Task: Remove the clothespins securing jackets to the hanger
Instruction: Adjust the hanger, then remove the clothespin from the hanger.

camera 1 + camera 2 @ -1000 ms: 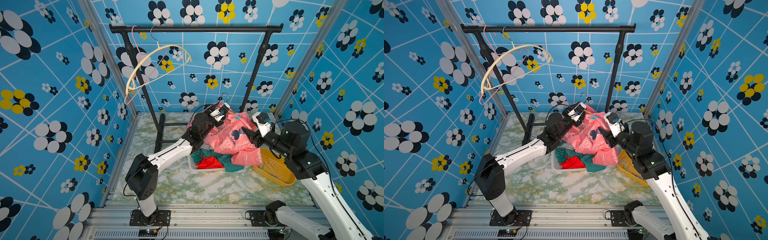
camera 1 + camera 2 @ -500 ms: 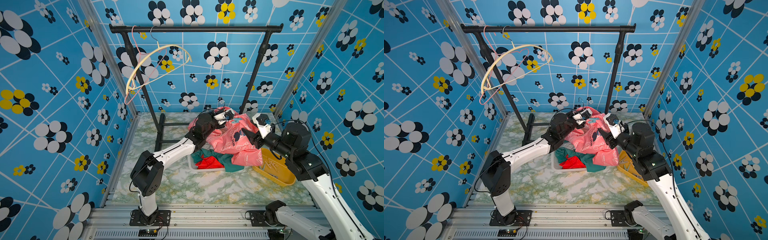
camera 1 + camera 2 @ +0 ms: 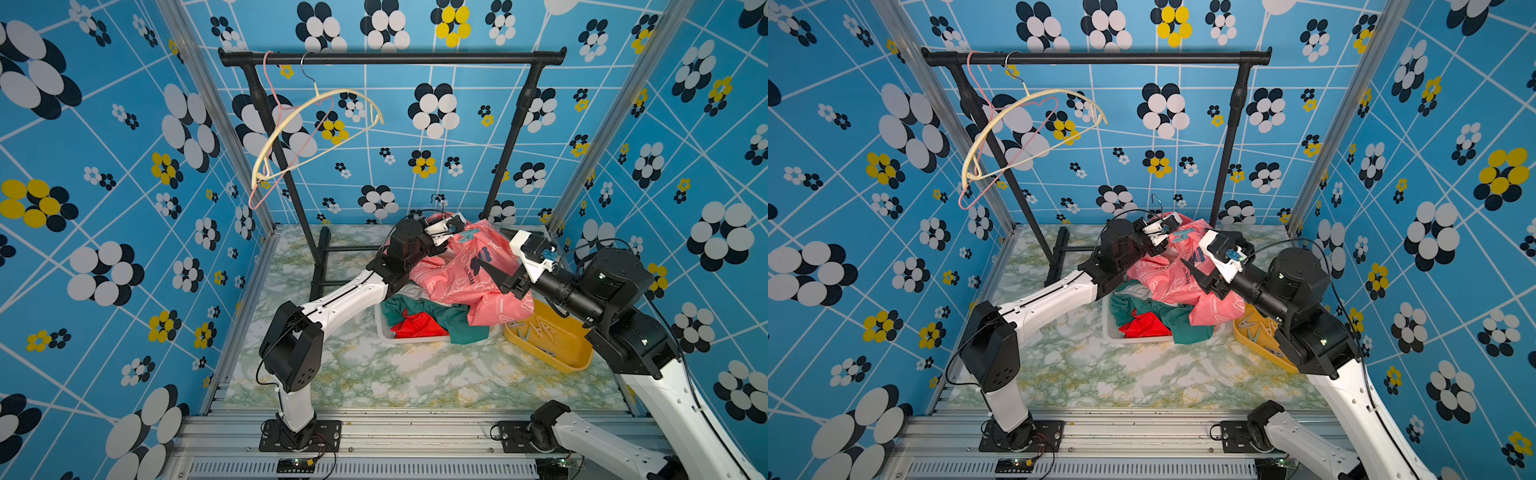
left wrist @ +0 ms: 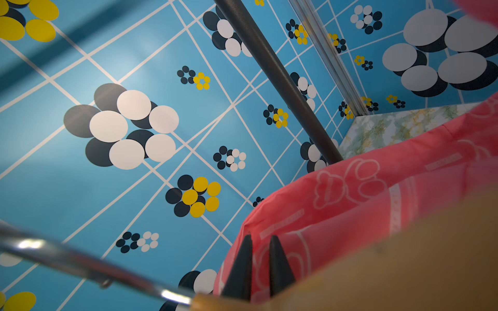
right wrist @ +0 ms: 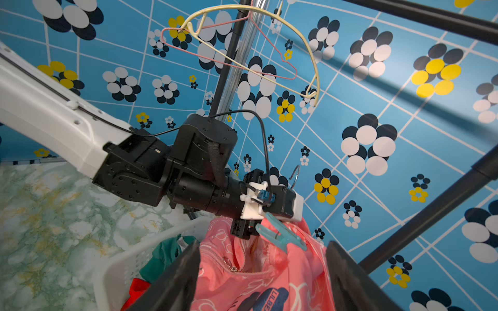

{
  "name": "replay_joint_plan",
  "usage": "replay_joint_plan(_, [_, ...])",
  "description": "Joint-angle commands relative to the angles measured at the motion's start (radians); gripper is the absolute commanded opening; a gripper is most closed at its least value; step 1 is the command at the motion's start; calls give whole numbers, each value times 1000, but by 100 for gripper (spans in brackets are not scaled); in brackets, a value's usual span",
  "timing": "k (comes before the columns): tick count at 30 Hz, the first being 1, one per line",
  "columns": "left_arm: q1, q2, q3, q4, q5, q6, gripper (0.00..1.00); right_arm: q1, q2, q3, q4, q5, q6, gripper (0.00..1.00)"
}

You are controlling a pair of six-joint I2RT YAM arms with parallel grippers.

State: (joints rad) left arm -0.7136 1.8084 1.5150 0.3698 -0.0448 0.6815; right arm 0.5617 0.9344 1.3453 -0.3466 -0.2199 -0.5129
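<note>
left gripper: black fingers pressed nearly together with a thin gap, up against the pink zip jacket with white outline print; can't tell if anything is pinched. right gripper spread wide, one finger each side of that jacket, gripping nothing. pale teal plastic clothespin clipped on the jacket's collar edge, just under the left wrist. pink jacket heaped over green jacket and red jacket in white plastic basket. yellow tray beside the basket.
</note>
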Motion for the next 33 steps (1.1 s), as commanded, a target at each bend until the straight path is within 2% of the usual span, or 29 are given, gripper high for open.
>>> replay_joint_plan(1, [-2,-48,83,-53,24,-39,14,102,88,42,-87,148,-171,75])
replay_joint_plan(4, [-1,-57,113,-147,47,-4,13,156,144,25,-48,284,-255,74])
replay_joint_plan(8, [-2,-68,132,-229,46,20,13,164,146,-12,24,366,-304,72])
replay_joint_plan(16, [-2,-94,139,-319,58,30,13,164,111,-87,137,420,-341,66])
replay_joint_plan(21, [-6,-110,131,-343,66,36,13,159,100,-71,116,430,-328,64])
replay_joint_plan(33, [-15,-132,123,-371,91,38,13,156,182,-28,94,446,-363,40])
